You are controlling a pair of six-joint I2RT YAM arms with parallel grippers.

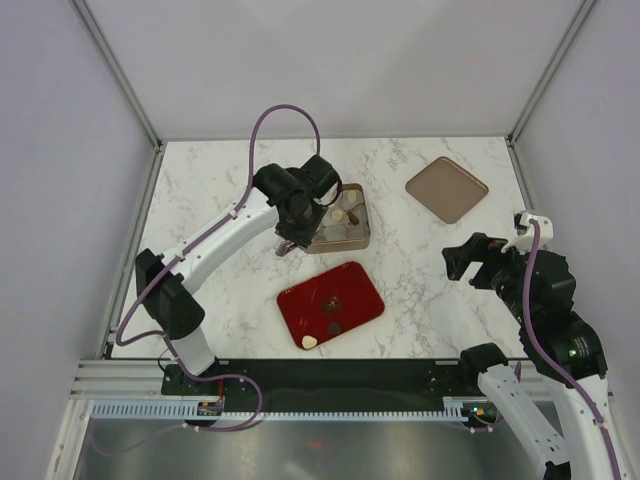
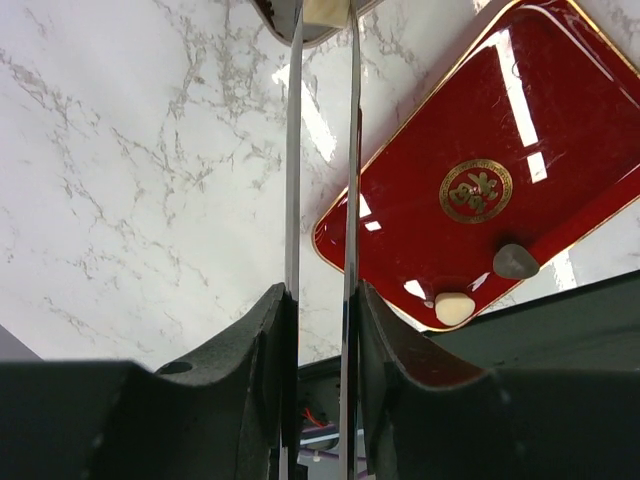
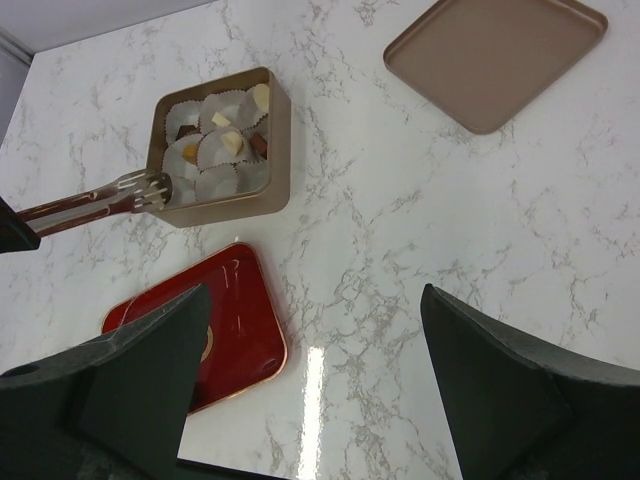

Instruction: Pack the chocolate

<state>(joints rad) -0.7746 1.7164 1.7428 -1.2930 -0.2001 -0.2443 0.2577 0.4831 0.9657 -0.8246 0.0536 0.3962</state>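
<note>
My left gripper (image 2: 320,295) (image 1: 298,222) is shut on a pair of metal tongs (image 2: 294,150) (image 3: 95,203). The tong tips reach the near left corner of a gold-brown box (image 1: 362,222) (image 3: 281,150) lined with paper cups, and a cream chocolate (image 2: 325,10) shows between them. Cream (image 3: 232,140) and brown (image 3: 260,146) chocolates lie in the cups. On the red tray (image 1: 355,285) (image 2: 560,120) lie a cream chocolate (image 1: 311,343) (image 2: 453,308) and a dark one (image 1: 331,327) (image 2: 515,261). My right gripper (image 3: 320,400) (image 1: 472,268) hangs open over bare marble at the right.
The box's flat brown lid (image 1: 446,188) (image 3: 495,55) lies at the back right. The black base rail (image 1: 330,372) runs along the table's near edge, just below the tray. White walls enclose the marble top.
</note>
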